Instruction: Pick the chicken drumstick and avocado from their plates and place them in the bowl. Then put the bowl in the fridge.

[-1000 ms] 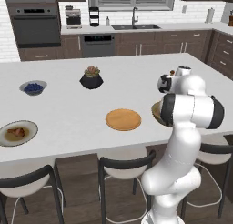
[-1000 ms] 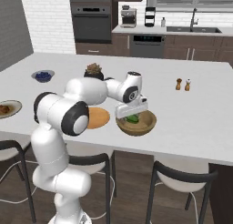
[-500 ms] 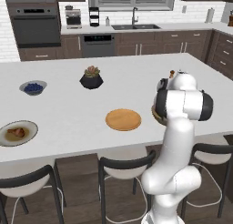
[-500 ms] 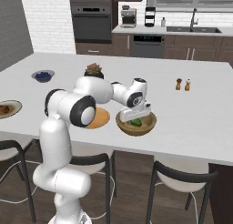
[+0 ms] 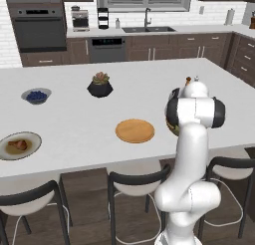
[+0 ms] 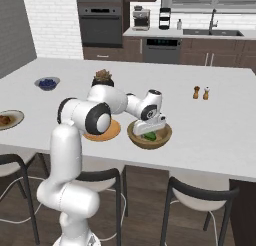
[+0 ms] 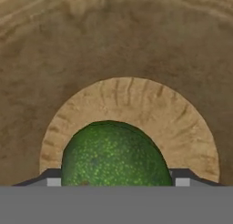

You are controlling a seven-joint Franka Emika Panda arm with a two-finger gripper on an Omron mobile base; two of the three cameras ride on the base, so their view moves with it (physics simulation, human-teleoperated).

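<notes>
Hiding most of the bowl (image 5: 172, 125), the arm blocks the avocado (image 6: 149, 136) in the left base view.

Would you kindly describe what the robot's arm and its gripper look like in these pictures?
The arm is glossy white, built of rounded, tubular segments with dark grey to black rings and caps at the joints. It ends in a white, boxy hand, where the gripper sits. The finger tips are small and dark. No cables or markings are visible on it.

On my counter (image 5: 74, 114) a plant pot (image 5: 100, 85) and a blueberry bowl (image 5: 36, 95) are sitting apart; two shakers (image 6: 201, 92) are standing side by side.
</notes>
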